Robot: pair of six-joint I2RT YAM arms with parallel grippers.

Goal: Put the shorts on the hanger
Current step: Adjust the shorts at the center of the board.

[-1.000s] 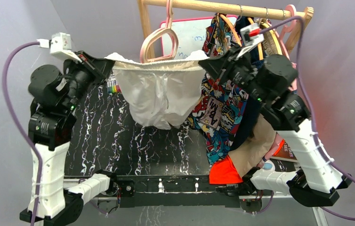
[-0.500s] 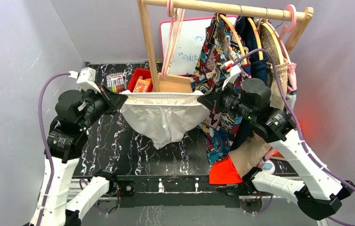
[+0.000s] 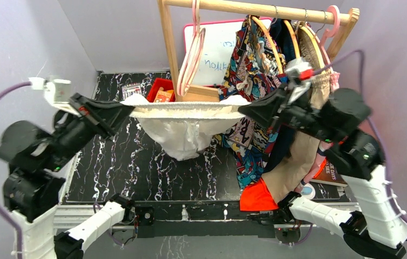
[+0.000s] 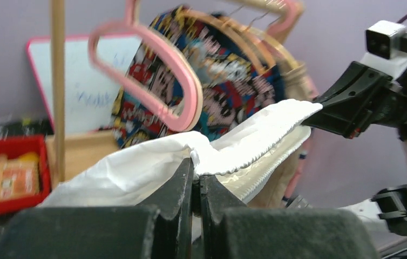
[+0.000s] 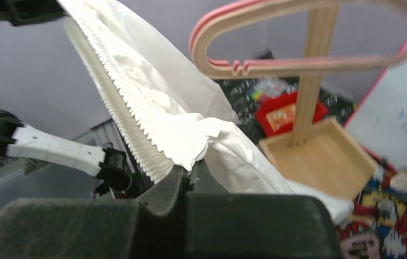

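Shorts (image 3: 182, 129) are gripped at both waistband ends, left pincer (image 3: 127, 111) and right pincer (image 3: 243, 110) each closed tight on cloth, and stretched level just below the hanger (image 3: 192, 53). That hanger is seen turned crosswise to the waistband, midway between the pincers.

The white shorts (image 3: 182, 132) hung in mid-air, gathered waistband stretched level, legs sagging beneath. The pale pinkish hanger (image 5: 282, 65) dangled just behind the waistband.
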